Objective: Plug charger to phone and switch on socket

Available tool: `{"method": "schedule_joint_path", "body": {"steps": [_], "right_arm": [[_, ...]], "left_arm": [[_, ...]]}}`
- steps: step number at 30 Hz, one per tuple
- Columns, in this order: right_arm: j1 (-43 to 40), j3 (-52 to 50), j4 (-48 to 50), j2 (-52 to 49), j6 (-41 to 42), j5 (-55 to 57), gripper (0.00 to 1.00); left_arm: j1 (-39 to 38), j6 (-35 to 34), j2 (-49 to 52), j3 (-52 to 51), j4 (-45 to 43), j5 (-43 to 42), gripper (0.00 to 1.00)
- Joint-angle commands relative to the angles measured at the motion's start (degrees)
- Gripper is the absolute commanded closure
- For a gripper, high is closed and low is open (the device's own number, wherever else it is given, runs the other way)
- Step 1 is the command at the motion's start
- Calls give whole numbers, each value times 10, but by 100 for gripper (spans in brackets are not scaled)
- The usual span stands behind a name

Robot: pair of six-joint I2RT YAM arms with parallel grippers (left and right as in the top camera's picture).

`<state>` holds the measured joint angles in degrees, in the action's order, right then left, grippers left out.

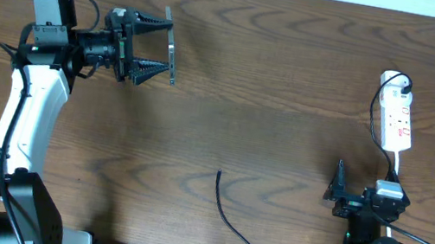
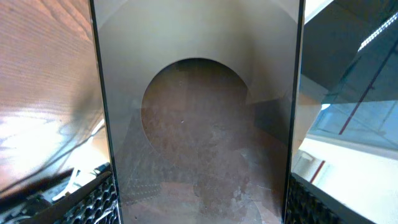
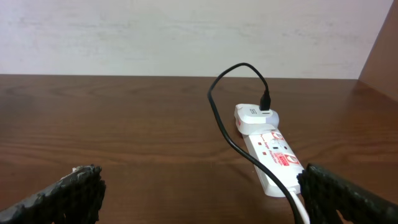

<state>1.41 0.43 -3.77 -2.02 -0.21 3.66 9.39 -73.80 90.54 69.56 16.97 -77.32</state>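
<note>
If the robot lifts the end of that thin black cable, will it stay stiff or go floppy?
Probably floppy: the cable lies in a loose curve on the table. It looks thin, so it is likely light, and the rest would trail behind. Its small plug might be fiddly to pinch.

Phone [image 2: 199, 124]: ends out of frame.

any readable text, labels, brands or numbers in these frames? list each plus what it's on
No text can be read in any view.
On the socket: red-and-white printed labels, too small and blurred to read.
On the white adapter plugged into it: a faint grey mark, unreadable.
On the phone: no lettering shows on the face in view.
</note>
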Motion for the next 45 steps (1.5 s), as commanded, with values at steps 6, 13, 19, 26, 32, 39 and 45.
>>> {"method": "schedule_joint_path", "body": {"steps": [6, 13, 19, 26, 32, 39, 45], "right_arm": [[0, -1, -1, 2, 8, 3, 1], [0, -1, -1, 2, 8, 3, 1], [0, -1, -1, 2, 8, 3, 1], [0, -1, -1, 2, 8, 3, 1], [0, -1, -1, 2, 8, 3, 1], [0, -1, -1, 2, 8, 3, 1], [0, -1, -1, 2, 8, 3, 1]], "left_arm": [[6, -35, -11, 17, -5, -26, 93], [6, -34, -11, 17, -15, -26, 93], [6, -34, -11, 17, -17, -26, 93], [6, -34, -11, 17, -17, -26, 93], [6, -32, -11, 17, -17, -15, 93], [6, -28, -11, 17, -17, -15, 93], [6, -28, -11, 17, -17, -15, 93]]}}
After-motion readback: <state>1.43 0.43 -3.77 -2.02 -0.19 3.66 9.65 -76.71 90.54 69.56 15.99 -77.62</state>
